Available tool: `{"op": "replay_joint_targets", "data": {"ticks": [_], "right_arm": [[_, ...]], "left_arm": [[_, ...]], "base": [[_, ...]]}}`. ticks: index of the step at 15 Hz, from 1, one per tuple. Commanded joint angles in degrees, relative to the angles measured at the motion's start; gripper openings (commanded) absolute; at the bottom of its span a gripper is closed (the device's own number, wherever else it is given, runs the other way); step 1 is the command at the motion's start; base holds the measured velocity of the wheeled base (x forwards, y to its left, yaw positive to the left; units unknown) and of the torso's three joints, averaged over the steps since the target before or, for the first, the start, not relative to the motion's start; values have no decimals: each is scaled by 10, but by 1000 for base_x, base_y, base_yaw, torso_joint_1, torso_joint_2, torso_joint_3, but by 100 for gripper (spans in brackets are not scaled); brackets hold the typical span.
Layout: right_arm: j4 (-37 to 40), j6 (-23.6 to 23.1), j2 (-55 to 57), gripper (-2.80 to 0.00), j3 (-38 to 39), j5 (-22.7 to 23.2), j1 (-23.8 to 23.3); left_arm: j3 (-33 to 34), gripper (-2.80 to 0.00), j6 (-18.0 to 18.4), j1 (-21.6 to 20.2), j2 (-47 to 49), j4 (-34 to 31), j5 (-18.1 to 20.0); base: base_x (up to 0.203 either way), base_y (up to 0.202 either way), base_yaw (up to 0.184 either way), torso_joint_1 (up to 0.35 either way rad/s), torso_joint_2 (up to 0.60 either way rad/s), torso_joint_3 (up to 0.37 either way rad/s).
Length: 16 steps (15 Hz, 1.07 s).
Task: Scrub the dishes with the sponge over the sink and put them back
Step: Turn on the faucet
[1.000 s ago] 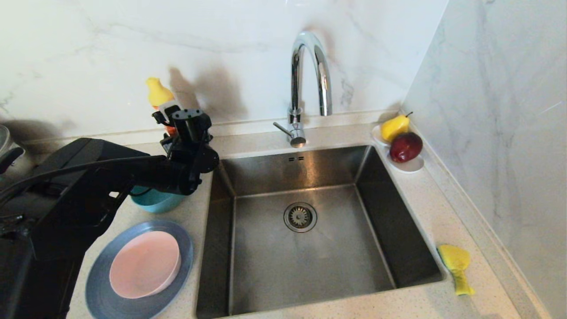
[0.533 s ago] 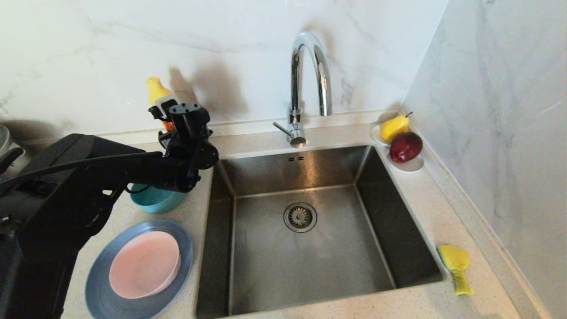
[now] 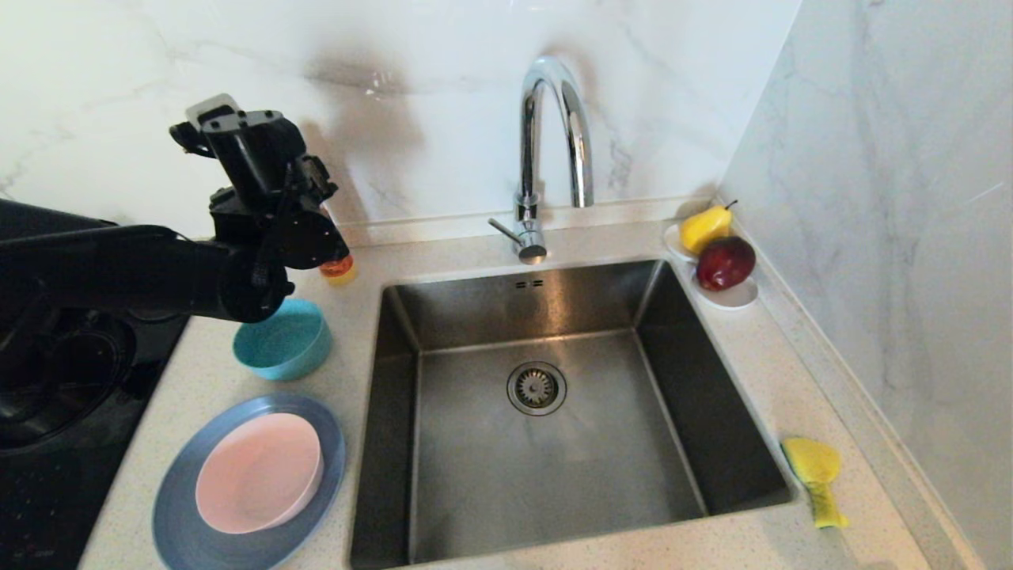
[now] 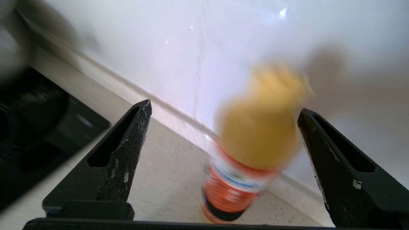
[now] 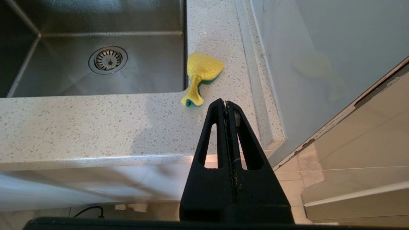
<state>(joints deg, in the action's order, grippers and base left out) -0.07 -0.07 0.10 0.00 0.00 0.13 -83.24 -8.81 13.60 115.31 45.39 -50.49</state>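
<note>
Crosswise — sponge (image 3: 816, 480), long axis front-to-back.

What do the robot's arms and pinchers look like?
Both are black all over. The left gripper has two long pointed fingers, each with a slot-shaped hole and white scuffs on its rough inner face. The right gripper has the same wedge-shaped fingers with long cut-out windows. In the head view the left arm is a thick, smooth tube with a thin black cable along it.

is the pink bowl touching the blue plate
Touching: the head view shows the pink bowl sitting inside the blue-grey plate, its rim ringing the bowl.
</note>
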Motion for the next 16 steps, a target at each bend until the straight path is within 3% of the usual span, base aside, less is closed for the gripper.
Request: {"op": "replay_joint_targets", "data": {"ticks": [1,2,6,11,13,16], "right_arm": [[0,0,1,-280,0,0,0],[0,0,1,-280,0,0,0],[0,0,1,-280,0,0,0],[0,0,1,-280,0,0,0],[0,0,1,-280,0,0,0],[0,0,1,-280,0,0,0]], "left_arm": [[43,0,-1,-1,-106,-9,3],[62,-280,-2,-1,-140,-19,8],[96,-280,-3,0,-230,-70,37],[82,-280,-18,7,-292,-184,136],[84,-280,-17,16,-309,-216,206],[81,-280,-18,32,-307,-285,348]], "base": [[0,0,0,0,0,0],[0,0,0,0,0,0],[0,0,0,0,0,0],[0,0,0,0,0,0],[0,0,0,0,0,0],[0,0,0,0,0,0]]}}
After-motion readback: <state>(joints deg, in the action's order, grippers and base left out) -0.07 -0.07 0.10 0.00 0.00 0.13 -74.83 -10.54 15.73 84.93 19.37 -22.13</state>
